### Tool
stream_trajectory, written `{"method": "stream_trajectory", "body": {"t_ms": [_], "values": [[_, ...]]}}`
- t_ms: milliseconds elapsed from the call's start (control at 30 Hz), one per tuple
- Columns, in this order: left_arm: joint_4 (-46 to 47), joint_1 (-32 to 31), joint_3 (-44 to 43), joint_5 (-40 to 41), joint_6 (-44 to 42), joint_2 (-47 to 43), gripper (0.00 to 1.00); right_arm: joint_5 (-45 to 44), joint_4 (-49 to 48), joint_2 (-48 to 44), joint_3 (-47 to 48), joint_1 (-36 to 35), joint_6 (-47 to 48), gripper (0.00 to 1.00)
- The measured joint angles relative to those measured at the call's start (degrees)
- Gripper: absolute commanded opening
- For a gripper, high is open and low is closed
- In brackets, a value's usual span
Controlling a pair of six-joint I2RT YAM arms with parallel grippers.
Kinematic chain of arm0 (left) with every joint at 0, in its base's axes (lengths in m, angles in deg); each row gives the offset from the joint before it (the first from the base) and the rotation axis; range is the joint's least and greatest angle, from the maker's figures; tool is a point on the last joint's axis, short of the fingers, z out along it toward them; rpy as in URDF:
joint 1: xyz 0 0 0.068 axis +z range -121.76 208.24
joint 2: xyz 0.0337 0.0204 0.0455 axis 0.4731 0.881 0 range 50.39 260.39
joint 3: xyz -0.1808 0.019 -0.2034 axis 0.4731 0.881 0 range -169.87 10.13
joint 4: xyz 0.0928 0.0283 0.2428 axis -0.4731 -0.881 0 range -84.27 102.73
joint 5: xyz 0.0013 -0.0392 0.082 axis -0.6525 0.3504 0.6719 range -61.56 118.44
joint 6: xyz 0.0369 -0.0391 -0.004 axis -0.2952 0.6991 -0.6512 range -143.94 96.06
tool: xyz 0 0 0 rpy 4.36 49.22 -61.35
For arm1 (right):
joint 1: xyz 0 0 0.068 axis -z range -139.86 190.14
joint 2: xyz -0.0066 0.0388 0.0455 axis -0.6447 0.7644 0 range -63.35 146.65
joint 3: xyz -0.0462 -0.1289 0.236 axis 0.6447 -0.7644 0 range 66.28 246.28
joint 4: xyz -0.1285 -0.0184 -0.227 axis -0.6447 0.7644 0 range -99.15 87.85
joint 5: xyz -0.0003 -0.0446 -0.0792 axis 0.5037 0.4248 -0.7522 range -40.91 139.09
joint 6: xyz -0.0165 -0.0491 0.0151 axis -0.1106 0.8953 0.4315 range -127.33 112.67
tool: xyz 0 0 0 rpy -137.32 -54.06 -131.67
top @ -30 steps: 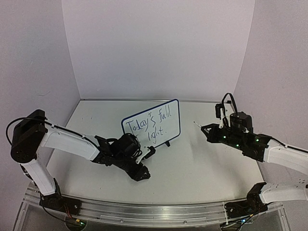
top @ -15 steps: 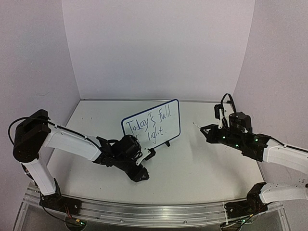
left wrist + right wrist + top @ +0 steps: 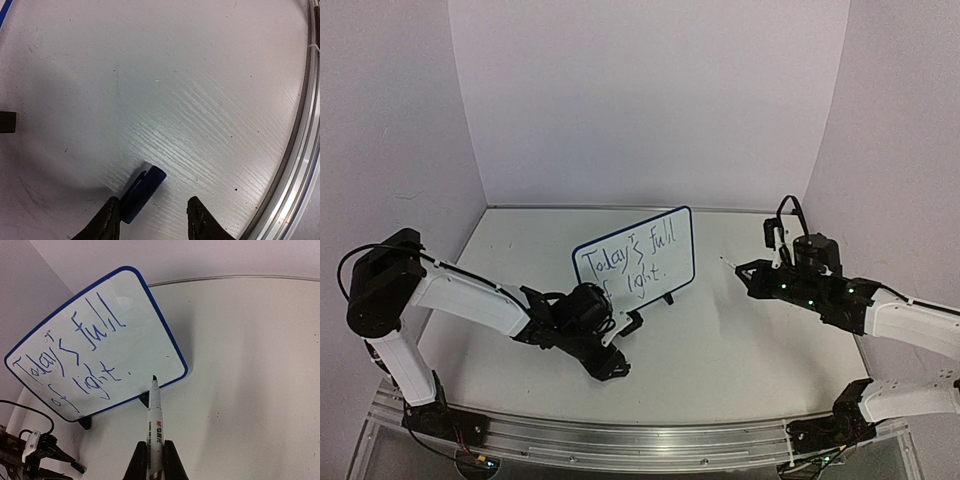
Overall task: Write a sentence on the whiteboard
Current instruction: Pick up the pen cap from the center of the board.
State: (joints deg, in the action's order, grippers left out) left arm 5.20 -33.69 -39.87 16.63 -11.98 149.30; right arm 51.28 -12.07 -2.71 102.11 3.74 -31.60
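Left arm: it is reaching low across the table (image 3: 740, 340) from the left, with its wrist sitting just in front of the board's near-left corner.
Left gripper (image 3: 620, 345): its fingers are standing apart and are clamping nothing; the left wrist view is showing the pen cap between the two tips.
Pen cap (image 3: 144, 192): a dark-blue cap is lying on the table, resting against the inner side of one finger (image 3: 111, 220) and clear of the other.
Whiteboard (image 3: 635, 262): it is standing upright near the middle of the table, leaning back a little on its black clip feet (image 3: 85, 422), its face turned towards the arms.
Sentence (image 3: 75, 355): two handwritten lines are reading "Today's full of light.", ending with a full stop, and are filling most of the board's face.
Marker pen (image 3: 154, 420): uncapped, it is pointing its dark tip towards the board's lower right corner; the top view is showing the tip apart from the board, out to its right.
Right gripper (image 3: 154, 452): it is gripping the white barrel of the marker pen, fingers closed tight on both sides.
Right arm: it is stretching in from the right, holding the pen above the table.
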Motion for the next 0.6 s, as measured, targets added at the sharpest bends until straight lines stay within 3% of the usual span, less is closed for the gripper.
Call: {"method": "stream_trajectory", "body": {"t_ms": [333, 600], "values": [[-0.2, -0.5, 0.0, 4.3, -1.3, 0.0, 0.40, 0.0, 0.0, 0.0, 0.0, 0.0, 0.0, 0.00], [-1.2, -1.4, -0.2, 5.4, -3.1, 0.0, 0.42, 0.0, 0.0, 0.0, 0.0, 0.0, 0.0, 0.00]]}}
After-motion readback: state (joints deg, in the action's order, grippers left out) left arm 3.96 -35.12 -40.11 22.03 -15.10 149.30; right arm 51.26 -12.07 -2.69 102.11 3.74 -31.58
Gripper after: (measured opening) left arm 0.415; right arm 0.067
